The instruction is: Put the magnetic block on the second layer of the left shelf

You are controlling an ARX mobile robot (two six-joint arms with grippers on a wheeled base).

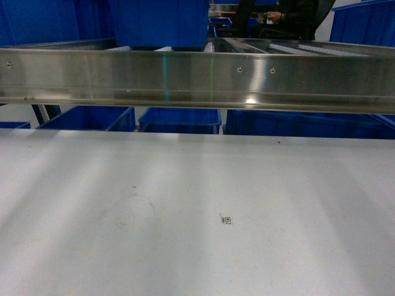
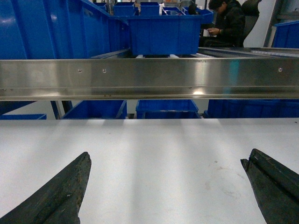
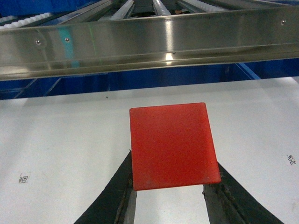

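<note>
Red fills the right wrist view: the magnetic block (image 3: pixel 174 145) sits pinched between the two dark fingers (image 3: pixel 114 196) of the right gripper (image 3: pixel 170 186), one finger pressing each lower side, its flat face turned up toward the camera and tilted a touch counterclockwise. It hangs above the white tabletop (image 3: pixel 60 140), short of the steel front rail (image 3: pixel 140 44) of the shelf, with roller rails (image 3: pixel 161 7) running away behind that rail. A small printed code mark (image 3: pixel 23 178) lies on the table off to the left, another (image 3: pixel 292 160) at the right edge. Over on the left wrist view, the left gripper (image 2: pixel 168 186) is spread wide, its black fingertips (image 2: pixel 60 191) far apart at the bottom corners with nothing but bare white table between them. Beyond it the same shiny rail (image 2: pixel 149 77) crosses the view, and a large blue bin (image 2: pixel 163 32) sits on the tier behind it, with more blue bins (image 2: pixel 166 108) showing below. A seated person in dark clothes (image 2: pixel 229 23) is at the back. From the head view neither gripper shows, just the table (image 1: pixel 185 203), the rail (image 1: pixel 197 77) and blue bins (image 1: pixel 160 24).
</note>
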